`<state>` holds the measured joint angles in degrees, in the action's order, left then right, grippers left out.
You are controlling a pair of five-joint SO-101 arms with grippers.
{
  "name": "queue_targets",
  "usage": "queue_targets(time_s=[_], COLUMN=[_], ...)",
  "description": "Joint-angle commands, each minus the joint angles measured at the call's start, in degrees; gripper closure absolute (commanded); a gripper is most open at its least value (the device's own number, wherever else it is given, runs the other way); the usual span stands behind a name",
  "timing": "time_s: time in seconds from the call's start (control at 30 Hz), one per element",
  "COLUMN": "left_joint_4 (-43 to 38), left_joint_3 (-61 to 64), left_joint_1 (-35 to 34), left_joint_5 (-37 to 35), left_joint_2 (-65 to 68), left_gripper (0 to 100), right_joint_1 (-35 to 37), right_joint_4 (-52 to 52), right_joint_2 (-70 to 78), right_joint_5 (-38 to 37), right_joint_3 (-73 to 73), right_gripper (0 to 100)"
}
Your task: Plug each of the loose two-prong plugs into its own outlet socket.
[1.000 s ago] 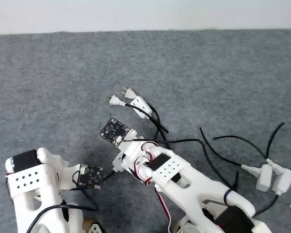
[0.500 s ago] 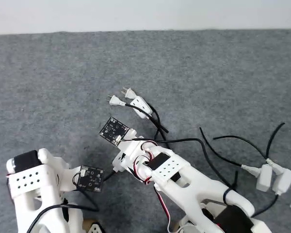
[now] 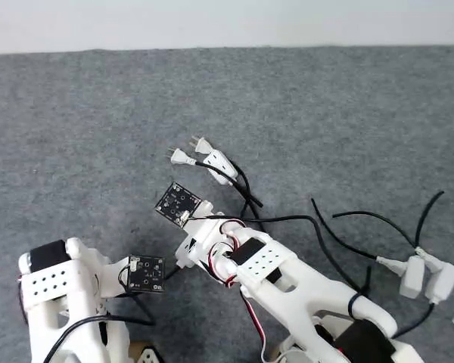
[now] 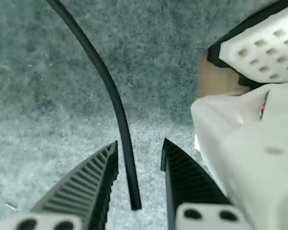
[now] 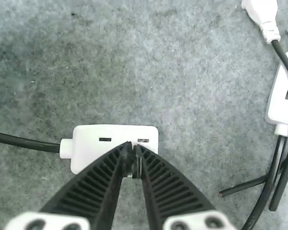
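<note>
Jaws of the right gripper (image 5: 132, 146) are pressed together, nothing visibly pinched between them, and they point down at a white outlet socket (image 5: 93, 146) lying flat on the grey table (image 5: 62, 57). The socket's two slots face up just ahead of the tips, and its black cord (image 5: 24, 141) runs off one end. Whether the tips touch the socket I cannot tell. The right wrist view also shows one loose plug (image 5: 261, 12) and a second white outlet socket (image 5: 281, 98) well off to the side.

From the high view that socket is partly hidden under the right arm (image 3: 287, 283). This view does show both two-prong plugs (image 3: 193, 151) side by side on the table just beyond that arm, prongs pointing away from it, not plugged into anything. Near the right edge lie two white blocks (image 3: 412, 276) on black cords, possibly further sockets. The left arm (image 3: 60, 287) sits low at the near left corner.

The left wrist view shows the left gripper (image 4: 139, 143) spread apart above the table, with a black cable (image 4: 116, 110) running between its fingers (image 4: 93, 179).
</note>
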<state>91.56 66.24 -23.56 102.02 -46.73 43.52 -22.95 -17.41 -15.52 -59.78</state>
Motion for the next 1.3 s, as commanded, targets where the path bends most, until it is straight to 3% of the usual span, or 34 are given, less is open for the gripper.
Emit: queue_targets(time_s=[0.0, 0.03, 0.27, 0.4, 0.57, 0.8, 0.93, 1.27], left_joint_4=[-0.5, -0.4, 2.2, 0.4, -10.5, -35.0, -44.3, -47.4], left_joint_3=[-0.4, -0.1, -2.5, -4.4, -2.0, 7.6, 8.7, 8.8], left_joint_1=[1.8, 3.1, 7.6, 10.3, 11.3, 11.7, 11.6, 10.7], left_joint_5=[-0.9, -0.9, -1.1, -8.3, -19.0, -34.5, -39.5, -39.5], left_joint_2=[-1.0, -1.0, -1.0, -0.9, -0.6, -0.9, -0.9, -0.6], left_gripper=[95, 100, 99, 99, 99, 99, 99, 99], right_joint_1=[-1.1, -1.1, -1.1, -4.7, -9.8, -10.2, -10.2, -11.8], right_joint_4=[-0.4, -0.4, -0.4, -0.3, -0.4, -0.5, -0.5, -0.5], right_joint_2=[0.5, 0.5, 0.3, 0.2, 0.2, 0.2, 0.2, -0.8], right_joint_5=[-0.7, -0.7, -0.7, -0.8, -0.8, -0.8, -0.8, -0.4], right_joint_3=[2.1, 2.1, 2.1, 2.3, 3.3, 3.3, 3.3, 3.7], right_gripper=[99.0, 99.0, 99.0, 99.0, 99.0, 99.0, 99.0, 99.0])
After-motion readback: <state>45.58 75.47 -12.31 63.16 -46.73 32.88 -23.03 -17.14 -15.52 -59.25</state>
